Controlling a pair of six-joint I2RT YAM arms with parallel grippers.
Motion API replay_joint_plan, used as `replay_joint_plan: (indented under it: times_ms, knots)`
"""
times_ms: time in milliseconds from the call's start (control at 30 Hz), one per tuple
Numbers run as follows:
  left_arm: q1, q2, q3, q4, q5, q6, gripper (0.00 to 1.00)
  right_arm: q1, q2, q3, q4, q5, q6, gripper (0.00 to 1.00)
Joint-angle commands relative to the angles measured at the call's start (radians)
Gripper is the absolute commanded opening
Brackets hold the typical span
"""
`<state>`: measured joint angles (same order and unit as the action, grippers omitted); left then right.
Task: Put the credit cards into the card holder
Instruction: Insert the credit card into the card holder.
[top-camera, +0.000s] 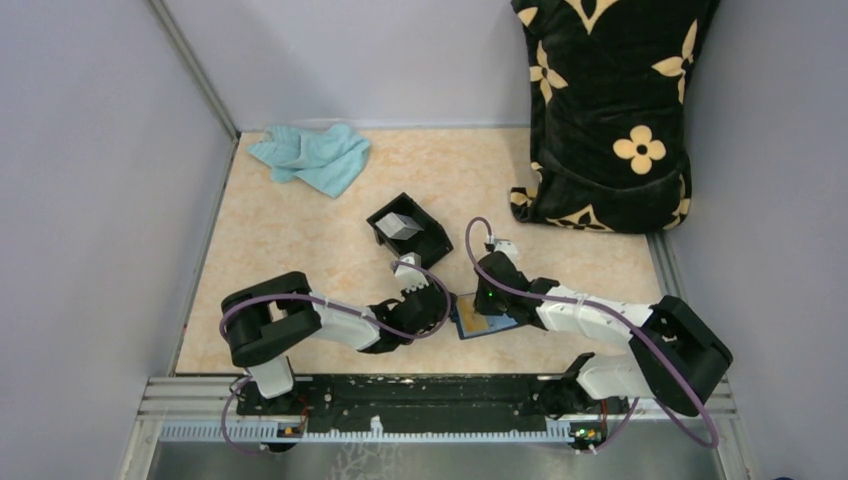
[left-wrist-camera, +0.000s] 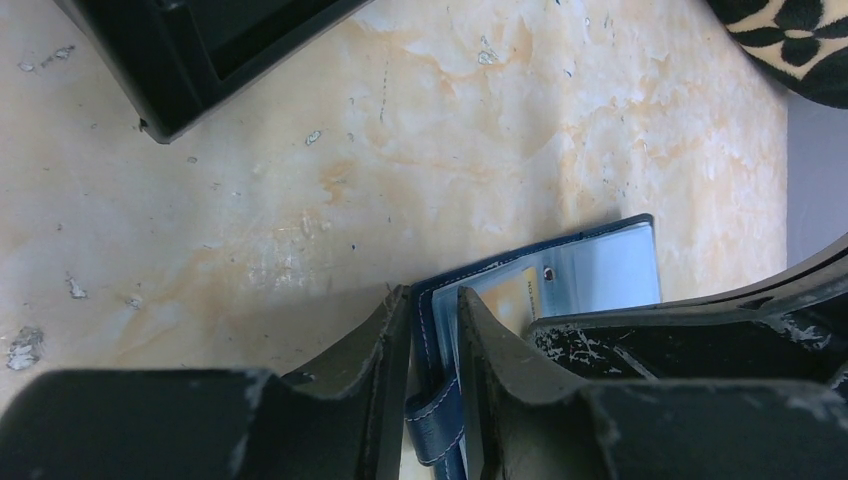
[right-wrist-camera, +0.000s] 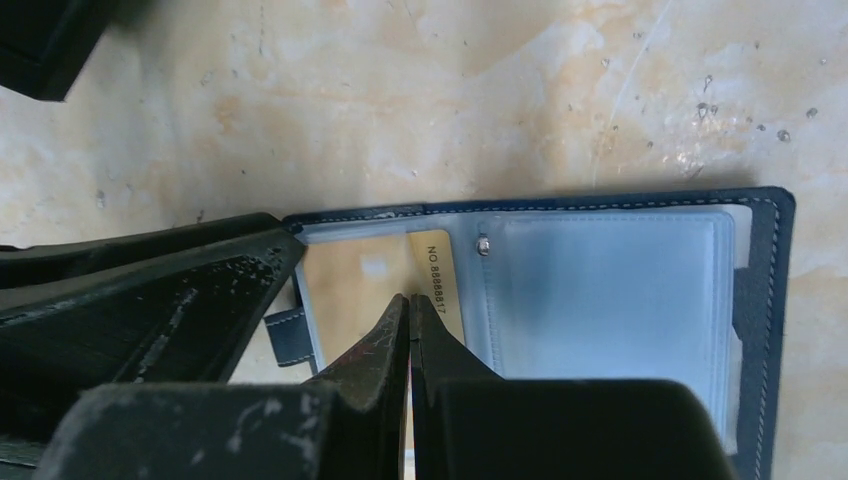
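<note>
From my seat the table (top-camera: 300, 230) fills the view, with the bag (top-camera: 610, 110) propped at far right and a cloth (top-camera: 312, 158) crumpled at far left. The box (top-camera: 432, 243) sits mid-table, and I can make out a pale card (top-camera: 400, 226) lying in it, maybe more than one. Just near of the box, between the two arms, the wallet (right-wrist-camera: 600, 300) lies open and flat with its clear sleeves up. My left gripper (left-wrist-camera: 432, 300) is clamped on the wallet's left cover edge; the blue stitched leather runs up between its fingers, pinning the wallet in place. My right gripper (right-wrist-camera: 411, 298) is clenched with nothing between its tips, which hang right over the yellow card (right-wrist-camera: 440, 268). That card lies in the wallet's left half. Most of it looks dulled under a sleeve, while the strip with the number stands out brighter, so I judge it is mostly in and perhaps needs a last nudge. I reckon one card is nearly done, and whatever is in the box is left to fetch.
</note>
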<state>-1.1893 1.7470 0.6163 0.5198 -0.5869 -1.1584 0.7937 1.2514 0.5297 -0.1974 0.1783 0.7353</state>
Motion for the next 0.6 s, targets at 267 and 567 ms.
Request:
replay_joint_plan:
  times_ms: [267, 567]
  knots:
    - [-0.012, 0.030, -0.003, -0.162, 0.024, 0.001, 0.34, 0.010, 0.013, -0.021, 0.043, 0.019, 0.027, 0.00]
    - [-0.013, -0.036, -0.001, -0.227, -0.030, -0.006, 0.44, 0.010, -0.007, 0.033, -0.016, 0.044, 0.005, 0.00]
